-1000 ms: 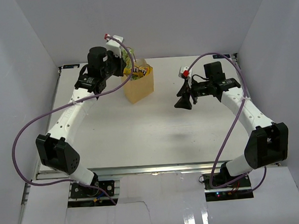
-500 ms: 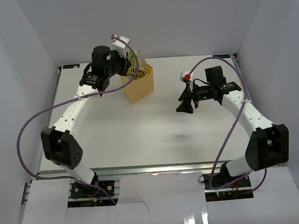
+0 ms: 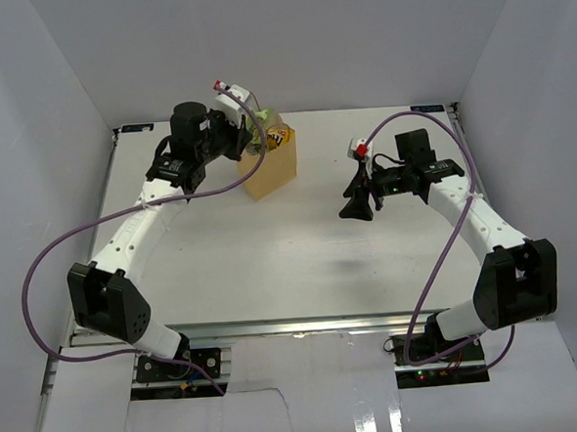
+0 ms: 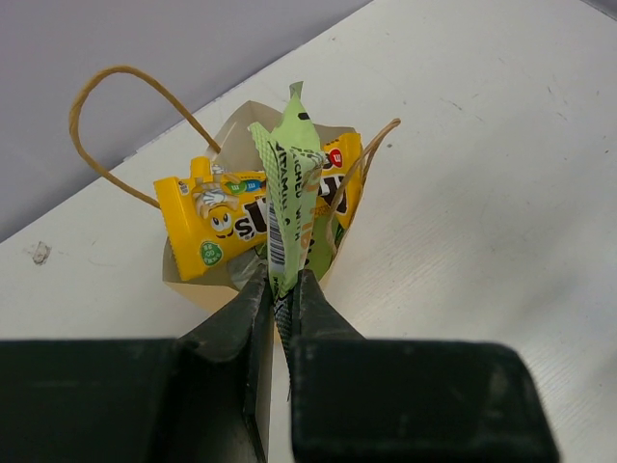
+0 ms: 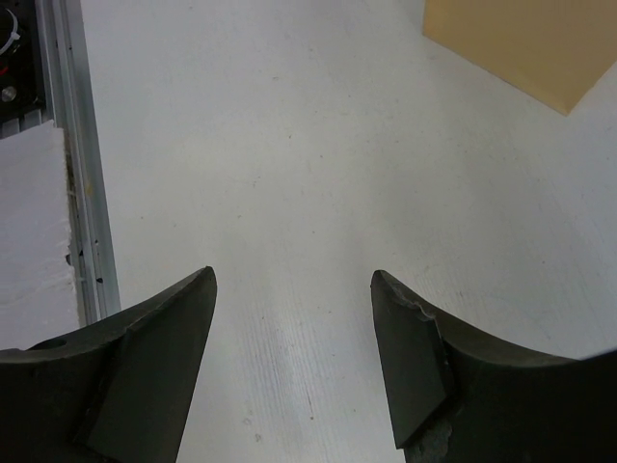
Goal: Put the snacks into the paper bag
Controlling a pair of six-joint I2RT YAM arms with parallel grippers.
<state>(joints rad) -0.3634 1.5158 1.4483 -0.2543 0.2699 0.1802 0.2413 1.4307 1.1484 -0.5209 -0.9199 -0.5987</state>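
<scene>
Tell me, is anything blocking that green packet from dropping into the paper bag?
Partly. The left gripper pinches the green packet over the paper bag, but a yellow candy packet sticks out of the opening right beside it, crowding the gap. Nothing else visible blocks it.

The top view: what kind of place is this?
Probably a robot test cell in a lab: plain white panels wall in a white table, and the left arm and right arm are bolted to a metal rail at its near edge.

1 paper bag (image 3: 269,176), at least 3 snacks (image 4: 289,183) (image 4: 207,217) showing
</scene>
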